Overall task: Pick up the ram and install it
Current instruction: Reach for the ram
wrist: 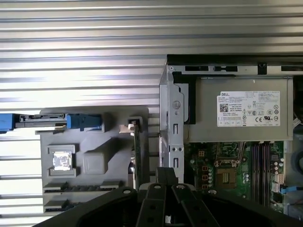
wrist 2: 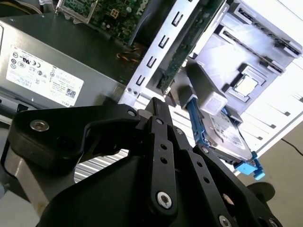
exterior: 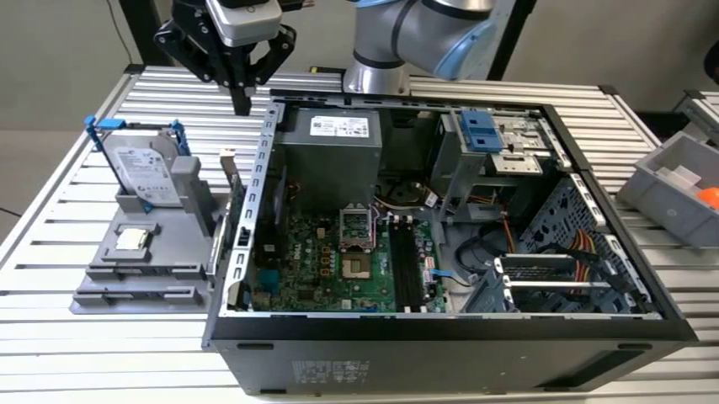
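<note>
The ram (exterior: 234, 189) is in the long low holders at the front of the grey fixture (exterior: 141, 269), just outside the open computer case's wall. It appears in both wrist views, ram (wrist: 136, 151) and ram (wrist 2: 184, 52), in the fixture's low holders. My gripper (exterior: 242, 106) hangs above and behind it, fingers pointing down and shut on nothing; the black fingers (wrist 2: 158, 106) meet at the tip in both wrist views, fingers (wrist: 164, 172). Inside the case, the long black slots (exterior: 407, 261) lie on the green motherboard (exterior: 320, 261).
A hard drive (exterior: 146, 172) in a blue bracket and a small square chip (exterior: 131, 240) sit in the fixture. The power supply (exterior: 332, 143) and drive cage (exterior: 494, 139) fill the case's far side. A grey bin (exterior: 674, 189) stands at the exterior view's right.
</note>
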You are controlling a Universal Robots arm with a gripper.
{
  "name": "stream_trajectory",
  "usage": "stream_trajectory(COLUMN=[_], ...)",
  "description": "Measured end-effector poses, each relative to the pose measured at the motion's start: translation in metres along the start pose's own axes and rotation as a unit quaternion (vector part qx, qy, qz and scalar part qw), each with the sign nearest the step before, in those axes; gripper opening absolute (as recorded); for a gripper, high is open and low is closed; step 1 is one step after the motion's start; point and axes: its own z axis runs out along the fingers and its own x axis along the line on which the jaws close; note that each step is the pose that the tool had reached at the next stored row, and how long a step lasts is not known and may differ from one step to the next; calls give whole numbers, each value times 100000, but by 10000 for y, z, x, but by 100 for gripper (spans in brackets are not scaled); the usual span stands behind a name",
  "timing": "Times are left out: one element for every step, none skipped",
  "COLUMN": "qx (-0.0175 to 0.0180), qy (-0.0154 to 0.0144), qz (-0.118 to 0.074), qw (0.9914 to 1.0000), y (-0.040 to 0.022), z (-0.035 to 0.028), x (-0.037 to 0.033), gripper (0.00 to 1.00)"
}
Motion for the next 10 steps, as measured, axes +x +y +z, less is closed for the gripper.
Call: stream_trajectory(qx=[1, -7, -3, 0, -6, 0, 3, -5, -4, 0], qy=[-1, -8, -3, 0, -8, -1, 2, -5, -2, 1], qz=[-4, -7, -12, -14, -17, -20, -22, -26, -26, -30], qw=[100000, 100000, 100000, 100000, 100000, 100000, 100000, 100000, 100000, 100000], y=[0, -1, -1, -2, -2, -2, -3, -3, -4, -4], z=[0, 1, 0, -1, 0, -1, -2, -1, -2, -2], x=[10, 20, 30, 40, 50, 61, 73, 84, 96, 108], gripper=[0, 0, 0, 0, 0, 0, 0, 0, 0, 0])
